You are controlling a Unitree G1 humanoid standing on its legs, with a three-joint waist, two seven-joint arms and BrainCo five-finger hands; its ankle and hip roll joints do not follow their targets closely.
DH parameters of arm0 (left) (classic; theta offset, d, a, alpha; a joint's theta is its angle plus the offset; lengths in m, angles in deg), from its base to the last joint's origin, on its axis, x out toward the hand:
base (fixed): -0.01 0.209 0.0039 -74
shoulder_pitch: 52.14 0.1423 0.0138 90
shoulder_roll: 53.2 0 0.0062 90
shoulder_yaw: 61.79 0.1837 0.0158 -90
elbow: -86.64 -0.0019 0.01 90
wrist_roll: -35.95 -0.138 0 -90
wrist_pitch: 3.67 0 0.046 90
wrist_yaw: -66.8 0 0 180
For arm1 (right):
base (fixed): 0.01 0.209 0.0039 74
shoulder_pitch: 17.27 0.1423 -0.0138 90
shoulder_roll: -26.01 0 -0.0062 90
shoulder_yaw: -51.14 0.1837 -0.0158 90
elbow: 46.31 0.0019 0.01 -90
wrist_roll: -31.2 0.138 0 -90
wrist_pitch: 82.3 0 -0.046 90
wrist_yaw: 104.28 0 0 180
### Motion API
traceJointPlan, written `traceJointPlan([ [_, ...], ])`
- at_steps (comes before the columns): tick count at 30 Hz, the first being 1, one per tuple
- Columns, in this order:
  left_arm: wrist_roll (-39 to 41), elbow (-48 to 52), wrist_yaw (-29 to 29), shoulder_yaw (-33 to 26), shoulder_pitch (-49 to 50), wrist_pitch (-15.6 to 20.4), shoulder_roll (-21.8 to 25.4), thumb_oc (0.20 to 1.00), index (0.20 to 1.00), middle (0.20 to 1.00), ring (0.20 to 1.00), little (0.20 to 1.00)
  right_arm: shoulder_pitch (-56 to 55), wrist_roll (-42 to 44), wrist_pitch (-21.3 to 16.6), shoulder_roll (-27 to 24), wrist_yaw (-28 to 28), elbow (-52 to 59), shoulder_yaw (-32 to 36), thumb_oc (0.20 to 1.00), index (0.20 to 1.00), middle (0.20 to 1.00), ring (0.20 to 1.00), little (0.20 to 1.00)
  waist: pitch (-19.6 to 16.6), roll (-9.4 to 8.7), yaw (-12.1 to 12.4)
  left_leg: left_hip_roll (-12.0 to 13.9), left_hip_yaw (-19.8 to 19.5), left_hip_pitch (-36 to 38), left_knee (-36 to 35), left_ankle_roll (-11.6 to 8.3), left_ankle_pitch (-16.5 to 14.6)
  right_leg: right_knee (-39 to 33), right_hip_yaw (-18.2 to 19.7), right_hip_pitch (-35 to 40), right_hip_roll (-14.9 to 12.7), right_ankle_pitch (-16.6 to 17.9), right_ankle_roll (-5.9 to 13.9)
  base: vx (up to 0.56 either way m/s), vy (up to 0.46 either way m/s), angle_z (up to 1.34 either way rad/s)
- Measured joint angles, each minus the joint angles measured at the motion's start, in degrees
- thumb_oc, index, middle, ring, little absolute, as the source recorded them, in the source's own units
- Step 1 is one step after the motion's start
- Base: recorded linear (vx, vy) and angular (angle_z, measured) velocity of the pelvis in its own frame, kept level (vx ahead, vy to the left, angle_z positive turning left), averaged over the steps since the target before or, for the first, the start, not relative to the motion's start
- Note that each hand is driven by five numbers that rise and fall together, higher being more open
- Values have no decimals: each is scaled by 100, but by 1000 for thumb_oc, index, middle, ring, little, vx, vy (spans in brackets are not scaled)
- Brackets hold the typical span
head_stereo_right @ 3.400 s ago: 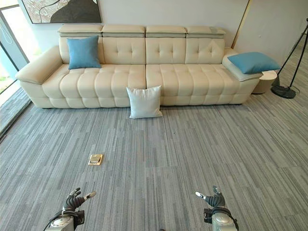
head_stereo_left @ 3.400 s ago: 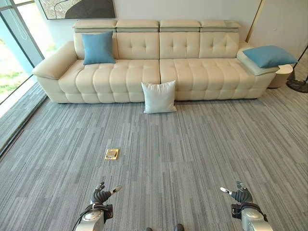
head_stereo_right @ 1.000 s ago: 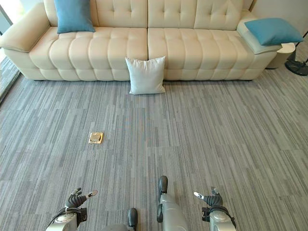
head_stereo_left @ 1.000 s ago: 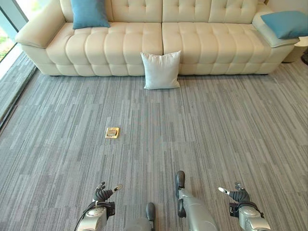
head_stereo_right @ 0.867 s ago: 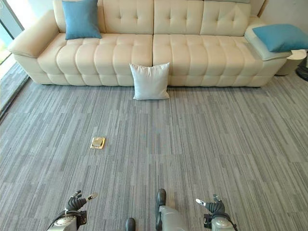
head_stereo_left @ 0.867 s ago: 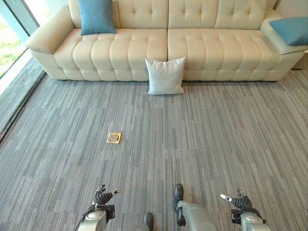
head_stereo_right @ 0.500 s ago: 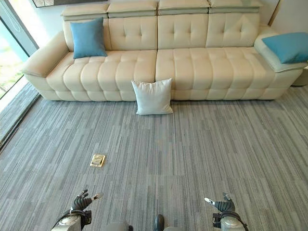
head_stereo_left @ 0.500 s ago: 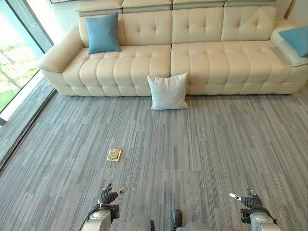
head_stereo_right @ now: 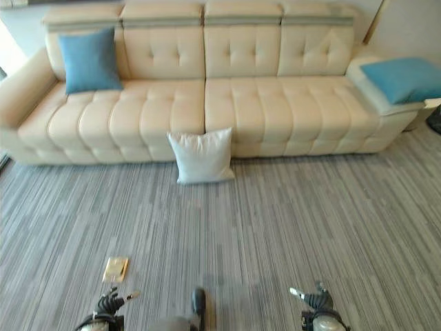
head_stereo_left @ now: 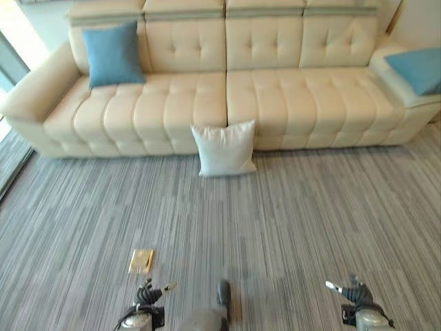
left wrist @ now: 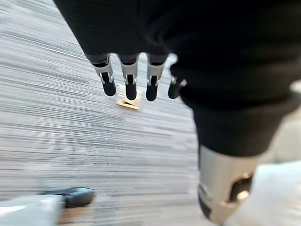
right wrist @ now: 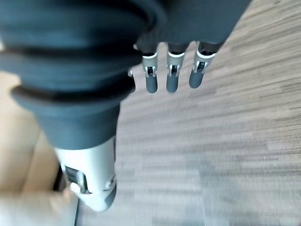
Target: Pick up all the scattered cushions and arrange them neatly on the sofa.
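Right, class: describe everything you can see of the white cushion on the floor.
The white cushion is square, plump and soft-looking, seemingly plain fabric, with pointed corners. It stands upright on the grey striped carpet, leaning back against the front of the cream sofa near its middle seam. Neither hand touches it.

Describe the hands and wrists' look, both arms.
Left hand and right hand match: silver fingers with dark tips under a dark ribbed cover over the hand's back and wrist. Silver-grey forearm ends show at the eye views' bottom edge.
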Motion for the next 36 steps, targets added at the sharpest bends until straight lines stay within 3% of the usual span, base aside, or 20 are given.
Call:
traceJointPlan([
  [1,-1,-30,-17,42,-149,-7,41,1000,1000,1000,1000,1000,10,-24,-1,29,4,85,-9,1000,1000,1000,1000,1000,-7,-155,-35,-203,42,189,-8,-39,26,1192,-68,-653,-433,-28,47,292,217,11],
  [3,3,-14,-47,58,-448,-3,-28,1000,1000,1000,1000,1000,208,-115,-4,59,14,81,-7,1000,1000,1000,1000,1000,164,-22,-32,-329,-15,714,15,246,-187,1743,-69,-1648,-904,-74,-21,458,196,21],
  [4,3,-5,-50,57,-522,-3,-66,1000,1000,1000,1000,1000,260,-118,-2,53,15,74,2,1000,1000,1000,1000,1000,227,75,-46,-299,-100,856,-4,265,-219,1583,-52,-1862,-884,-153,-29,441,65,20],
  [5,6,10,-53,56,-598,3,-119,1000,1000,1000,1000,1000,302,-117,-3,43,13,60,50,1000,1000,1000,1000,1000,315,237,-88,-174,-174,989,-4,175,-349,1109,-87,-1974,-737,-232,-6,332,4,20],
  [6,7,22,-56,39,-688,11,-136,1000,1000,1000,1000,1000,400,-114,6,64,14,-31,102,1000,1000,1000,1000,1000,444,421,-75,-25,-198,1170,-4,-69,-579,-127,-346,-2067,-584,-216,-5,336,-27,18],
  [10,6,9,-64,22,-702,-5,-32,1000,1000,1000,1000,1000,421,-102,42,102,25,-192,109,1000,1000,1000,1000,1000,484,366,-77,66,-54,1563,6,-464,-823,-2975,-592,-1961,-14,318,63,385,-85,32],
  [12,-6,-32,-52,34,-706,-35,-1,1000,1000,1000,1000,1000,394,-101,49,112,48,-273,211,1000,1000,1000,1000,1000,485,219,-82,10,37,1846,8,-571,-889,-3963,-704,-1860,335,703,-174,417,-119,47],
  [13,-7,-23,-44,39,-676,-29,-10,1000,1000,1000,1000,1000,349,-101,48,115,60,-295,300,1000,1000,1000,1000,1000,448,151,-70,-48,32,1948,-1,-594,-903,-4043,-806,-1795,331,741,-272,485,-128,58],
  [14,-16,1,-34,38,-587,-31,-58,1000,1000,1000,1000,1000,275,-102,55,92,72,-375,481,1000,1000,1000,1000,1000,387,109,-82,-104,30,2221,-3,-881,-1087,-4063,-1201,-1627,321,655,-189,603,-157,51],
  [16,-28,87,-29,31,-476,-29,-161,1000,1000,1000,1000,1000,172,-105,60,-3,70,-422,580,1000,1000,1000,1000,1000,333,176,-51,-131,30,2501,59,-966,-1151,-4025,-1205,-1375,363,1116,-671,606,-189,21],
  [17,-35,91,-29,29,-420,-33,-201,1000,1000,1000,1000,1000,223,-104,56,-23,66,-493,570,1000,1000,1000,1000,1000,332,285,-46,-45,-20,2561,227,-994,-1168,-3993,-1284,-1241,414,1171,-708,546,-208,-20],
  [19,-55,107,-28,26,-251,-28,-176,1000,1000,1000,1000,1000,174,-103,45,-15,56,-401,502,1000,1000,1000,1000,1000,192,257,-42,-9,10,2491,988,-1141,-1394,-4195,-963,-851,498,1897,-1281,531,-219,-4],
  [20,-52,106,-19,45,-245,-29,-224,1000,1000,1000,1000,1000,221,-102,52,-99,60,-418,503,1000,1000,1000,1000,1000,59,456,-73,214,-42,2384,1105,-1169,-1409,-4169,-968,-771,686,1765,-1237,470,-203,15],
  [26,-49,65,80,56,-458,-10,-166,1000,1000,1000,1000,1000,390,-21,-12,-125,60,-298,323,1000,1000,1000,1000,1000,86,338,-221,467,-108,1148,3556,-1576,-1407,-4453,-807,-155,785,1555,-1237,352,-196,-2],
  [28,-48,44,83,51,-496,-2,-165,1000,1000,1000,1000,1000,476,18,-6,-76,60,-332,299,1000,1000,1000,1000,1000,163,297,-177,533,-114,609,4085,-1595,-1425,-4634,-574,101,770,1481,-1429,236,-161,-44],
  [29,-48,40,83,56,-504,2,-186,1000,1000,1000,1000,1000,454,18,7,-70,62,-339,299,1000,1000,1000,1000,1000,198,273,-172,555,-106,379,4244,-1595,-1429,-4719,-451,231,752,1559,-1354,221,-120,-42],
  [31,-48,27,82,58,-468,0,-187,1000,1000,1000,1000,1000,491,18,2,-56,65,-332,302,1000,1000,1000,1000,1000,248,243,-201,496,-74,241,4076,-1562,-1508,-4721,-317,297,665,1471,-1373,234,-67,-29],
  [33,-48,67,85,57,-545,0,-193,1000,1000,1000,1000,1000,495,20,45,-47,64,-344,305,1000,1000,1000,1000,1000,429,57,-155,342,20,36,2989,-1360,-1750,-4722,-161,381,441,1495,-1297,268,-31,-42],
  [34,-50,65,92,47,-429,-12,-191,1000,1000,1000,1000,1000,570,15,51,-72,64,-345,292,1000,1000,1000,1000,1000,476,35,-165,225,-149,-20,1700,-1354,-1724,-4723,13,474,393,1404,-1104,141,-19,-48],
  [36,-52,46,90,46,-362,-29,-179,1000,1000,1000,1000,1000,537,9,48,-97,65,-347,297,1000,1000,1000,1000,1000,533,91,-223,245,-211,-221,733,-1316,-1214,-4727,2,661,414,1350,-992,225,0,-33],
])
